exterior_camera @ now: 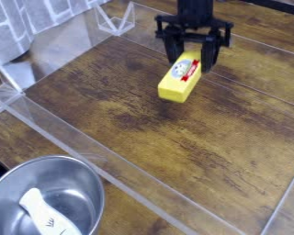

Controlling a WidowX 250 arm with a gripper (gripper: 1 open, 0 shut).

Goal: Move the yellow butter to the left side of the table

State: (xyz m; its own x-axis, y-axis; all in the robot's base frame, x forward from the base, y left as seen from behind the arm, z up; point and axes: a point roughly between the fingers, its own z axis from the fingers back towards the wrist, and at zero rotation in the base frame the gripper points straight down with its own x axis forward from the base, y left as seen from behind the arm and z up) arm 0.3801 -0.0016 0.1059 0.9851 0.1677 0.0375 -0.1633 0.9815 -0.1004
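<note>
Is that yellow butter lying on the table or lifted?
Lifted: the gripper is shut on the yellow butter, which hangs tilted above the table.

One raised camera looks obliquely down over the table (100,128), fairly near.

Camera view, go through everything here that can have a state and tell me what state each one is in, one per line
gripper: shut on the butter, pointing down.
butter: held at its far end, tilted, lifted off the table.
table: bare wood under the butter.
bowl: upright at the near left corner, holding a white object.
</note>
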